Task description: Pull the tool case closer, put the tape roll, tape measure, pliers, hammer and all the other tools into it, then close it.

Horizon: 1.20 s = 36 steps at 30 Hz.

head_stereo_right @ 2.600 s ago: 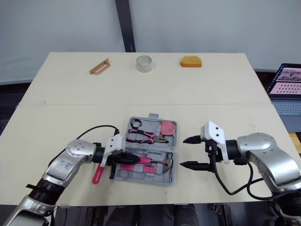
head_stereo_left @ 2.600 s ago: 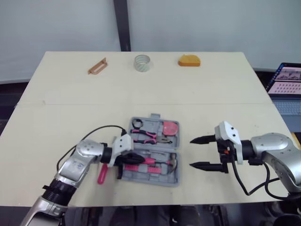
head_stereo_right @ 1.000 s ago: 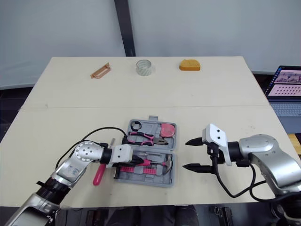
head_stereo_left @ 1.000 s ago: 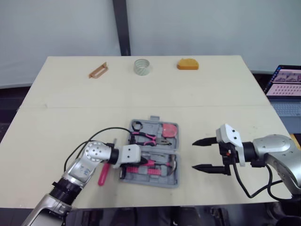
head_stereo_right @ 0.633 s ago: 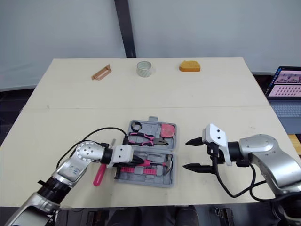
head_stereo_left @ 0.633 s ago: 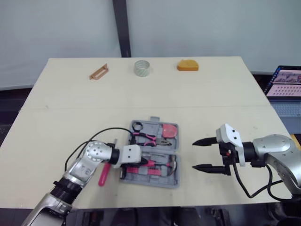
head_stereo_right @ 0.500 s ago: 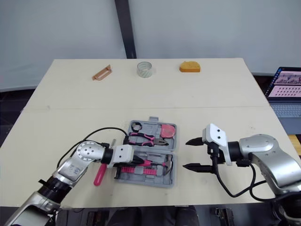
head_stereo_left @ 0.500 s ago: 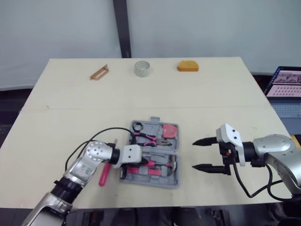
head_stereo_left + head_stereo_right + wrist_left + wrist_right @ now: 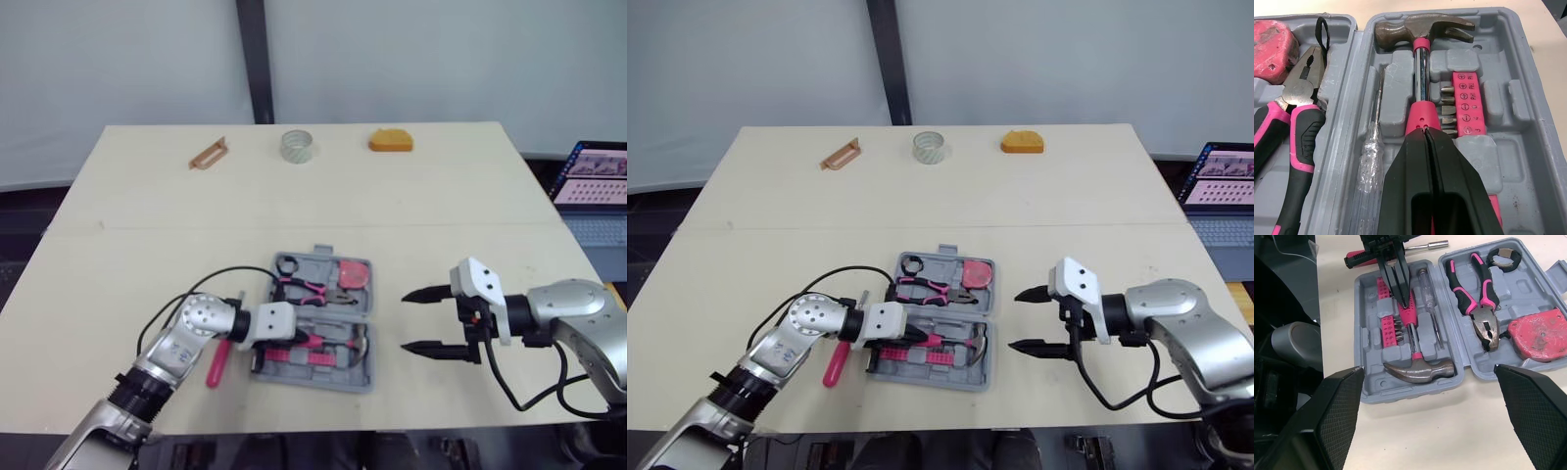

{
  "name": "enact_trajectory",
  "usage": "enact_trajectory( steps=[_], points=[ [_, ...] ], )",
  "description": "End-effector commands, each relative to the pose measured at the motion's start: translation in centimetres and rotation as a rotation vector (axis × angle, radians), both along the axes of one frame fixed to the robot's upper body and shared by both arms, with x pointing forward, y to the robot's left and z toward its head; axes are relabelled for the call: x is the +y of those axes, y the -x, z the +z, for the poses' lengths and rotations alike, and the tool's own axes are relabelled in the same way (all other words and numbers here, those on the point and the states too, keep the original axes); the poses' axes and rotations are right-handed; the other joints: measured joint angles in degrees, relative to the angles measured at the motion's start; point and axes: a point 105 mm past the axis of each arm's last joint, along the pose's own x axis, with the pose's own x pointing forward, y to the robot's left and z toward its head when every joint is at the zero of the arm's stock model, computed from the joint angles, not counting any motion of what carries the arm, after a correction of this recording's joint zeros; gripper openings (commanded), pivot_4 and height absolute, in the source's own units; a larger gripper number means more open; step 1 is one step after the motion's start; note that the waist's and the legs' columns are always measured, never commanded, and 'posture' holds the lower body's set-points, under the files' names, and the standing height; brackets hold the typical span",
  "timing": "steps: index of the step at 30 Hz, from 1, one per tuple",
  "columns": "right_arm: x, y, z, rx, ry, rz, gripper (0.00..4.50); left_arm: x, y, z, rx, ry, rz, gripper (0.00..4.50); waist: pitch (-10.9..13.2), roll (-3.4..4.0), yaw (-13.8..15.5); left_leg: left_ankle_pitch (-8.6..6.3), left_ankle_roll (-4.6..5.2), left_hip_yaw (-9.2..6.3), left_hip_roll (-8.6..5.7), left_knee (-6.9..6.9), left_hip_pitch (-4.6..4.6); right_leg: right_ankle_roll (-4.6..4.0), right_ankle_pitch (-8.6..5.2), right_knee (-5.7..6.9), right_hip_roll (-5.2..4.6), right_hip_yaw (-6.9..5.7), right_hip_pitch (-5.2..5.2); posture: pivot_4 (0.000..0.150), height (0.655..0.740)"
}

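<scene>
The grey tool case point(image 9: 364, 377) lies open near the table's front edge. Its near half holds the hammer point(image 9: 1420, 63), a pink bit holder point(image 9: 1469, 105) and a clear-handled screwdriver point(image 9: 1371, 156). The far half holds the pliers point(image 9: 1476, 298) and the red tape measure point(image 9: 1537, 335). My left gripper point(image 9: 1426, 132) is shut, its tips resting on the hammer's pink handle. To the right of the case, my right gripper point(image 9: 404, 321) is open with nothing in it. The tape roll point(image 9: 296, 147) stands at the table's far edge.
A pink-handled driver point(image 9: 217, 362) lies on the table just left of the case, beside my left arm. At the far edge are a brown bracket-like piece point(image 9: 207, 153) and an orange object point(image 9: 391, 140). A laptop point(image 9: 593, 181) sits off the table's right side.
Since the earliest frame my left wrist has turned slightly while staying at the case's near half. Over the last second only the camera has shifted slightly. The right arm has not moved.
</scene>
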Motion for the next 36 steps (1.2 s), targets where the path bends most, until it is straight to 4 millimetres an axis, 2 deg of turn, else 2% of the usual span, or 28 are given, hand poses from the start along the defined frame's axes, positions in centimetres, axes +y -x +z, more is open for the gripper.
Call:
enact_trajectory(
  steps=[1, 7, 12, 15, 18, 19, 20, 23, 25, 27, 28, 29, 30, 32, 36],
  points=[
    [0.0, -0.1, 1.0, -0.045, 0.002, 0.015, 4.50, 2.8, 2.8, -6.9, 0.208, -0.270, 0.037, 0.07, -0.1, 0.02, 0.0, 0.00, 0.00, 0.00, 0.00, 0.00, 0.01, 0.00, 0.00, -0.01, 0.00, 0.00, 0.01, 0.150, 0.7400],
    [0.0, -0.1, 1.0, -0.045, 0.003, 0.016, 4.50, 2.7, 2.9, -6.9, 0.214, -0.272, 0.040, 0.07, -0.5, 0.28, 0.0, -0.03, 0.04, -0.02, 0.00, -0.02, 0.12, 0.00, 0.00, -0.15, 0.00, -0.04, 0.23, 0.150, 0.7400],
    [-0.2, -0.1, 1.0, -0.046, 0.001, 0.015, 4.50, 1.6, 2.5, -5.7, 0.211, -0.174, 0.054, 0.07, -0.5, 0.37, 0.1, -0.06, 0.06, -0.03, 0.00, -0.03, 0.15, 0.00, 0.00, -0.19, 0.00, -0.05, 0.29, 0.150, 0.7400],
    [-0.2, -0.2, 1.1, -0.048, -0.010, 0.011, 4.50, 0.7, 2.1, -4.1, 0.241, -0.072, 0.076, 0.07, -0.5, 0.37, 0.1, -0.06, 0.06, -0.05, 0.00, -0.02, 0.13, 0.00, 0.00, -0.22, 0.00, -0.07, 0.31, 0.150, 0.7400],
    [-0.5, -0.4, 1.1, -0.040, -0.021, 0.001, 4.50, 0.1, 1.5, -1.6, 0.277, 0.041, 0.115, 0.07, -0.5, 0.36, 0.0, -0.06, 0.06, -0.08, 0.00, -0.01, 0.07, 0.00, 0.00, -0.22, 0.00, -0.10, 0.26, 0.150, 0.7400],
    [-0.7, -0.4, 1.1, -0.037, -0.028, -0.006, 4.50, 0.1, 1.4, -0.4, 0.289, 0.078, 0.123, 0.57, -0.4, 0.33, -0.1, -0.06, 0.06, -0.08, 0.00, -0.01, 0.03, 0.00, 0.00, -0.22, 0.00, -0.10, 0.20, 0.150, 0.7400],
    [-0.8, -0.5, 1.2, -0.035, -0.035, -0.013, 4.50, 0.1, 1.4, 0.7, 0.303, 0.115, 0.130, 0.81, -0.3, 0.28, -0.1, -0.07, 0.06, -0.08, 0.00, -0.01, -0.01, 0.00, 0.00, -0.21, 0.00, -0.10, 0.15, 0.150, 0.7400],
    [-1.3, -0.7, 1.5, -0.028, -0.062, -0.050, 4.50, 0.8, 1.4, 4.3, 0.323, 0.222, 0.155, 2.21, 0.4, 0.06, -0.1, -0.06, 0.06, -0.05, 0.00, 0.05, -0.19, 0.00, 0.00, -0.07, 0.00, -0.06, -0.10, 0.150, 0.7400],
    [-1.9, -0.9, 1.5, -0.020, -0.071, -0.084, 4.50, 1.7, 1.4, 6.7, 0.320, 0.284, 0.186, 3.18, 0.7, -0.04, -0.1, -0.05, 0.04, -0.05, 0.04, 0.08, -0.34, 0.00, 0.00, 0.05, 0.01, -0.05, -0.29, 0.150, 0.7400],
    [-2.7, -1.2, 1.1, -0.011, -0.069, -0.128, 4.50, 3.5, 1.1, 7.9, 0.300, 0.306, 0.250, 4.18, 0.7, -0.02, -0.1, -0.06, 0.05, -0.05, 0.04, 0.09, -0.39, 0.00, 0.00, 0.01, 0.01, -0.05, -0.30, 0.150, 0.7400],
    [-3.0, -1.2, 0.9, -0.008, -0.067, -0.144, 4.50, 4.1, 1.0, 8.2, 0.291, 0.309, 0.274, 4.45, 0.8, -0.02, -0.1, -0.06, 0.05, -0.04, 0.04, 0.08, -0.39, 0.00, 0.00, -0.02, 0.01, -0.05, -0.30, 0.150, 0.7400],
    [-3.3, -1.3, 0.7, -0.005, -0.066, -0.158, 4.50, 4.6, 0.9, 8.3, 0.286, 0.313, 0.296, 4.45, 0.8, 0.02, -0.1, -0.06, 0.05, -0.03, 0.04, 0.06, -0.38, 0.00, 0.00, -0.03, 0.01, -0.05, -0.30, 0.150, 0.7400],
    [-3.8, -1.6, 0.5, -0.001, -0.072, -0.188, 4.50, 5.9, 0.7, 8.5, 0.272, 0.314, 0.346, 4.45, 0.8, 0.01, -0.1, -0.06, 0.05, -0.02, 0.04, 0.05, -0.38, 0.00, 0.00, -0.04, 0.01, -0.05, -0.30, 0.150, 0.7400],
    [-5.2, -2.2, -0.1, 0.002, -0.091, -0.278, 4.50, 10.0, 0.4, 8.5, 0.236, 0.314, 0.501, 4.45, 0.8, 0.00, -0.2, -0.06, 0.05, 0.01, 0.04, 0.04, -0.38, 0.00, 0.00, -0.04, 0.01, -0.05, -0.32, 0.150, 0.7400],
    [-7.5, -2.9, -0.9, -0.007, -0.116, -0.408, 4.50, 15.0, 0.7, 8.2, 0.174, 0.308, 0.705, 4.45, 1.1, 0.06, -0.4, -0.07, 0.03, 0.13, 0.15, -0.01, -0.37, 0.00, 0.00, -0.01, 0.09, 0.00, -0.45, 0.150, 0.7400]
  ],
)
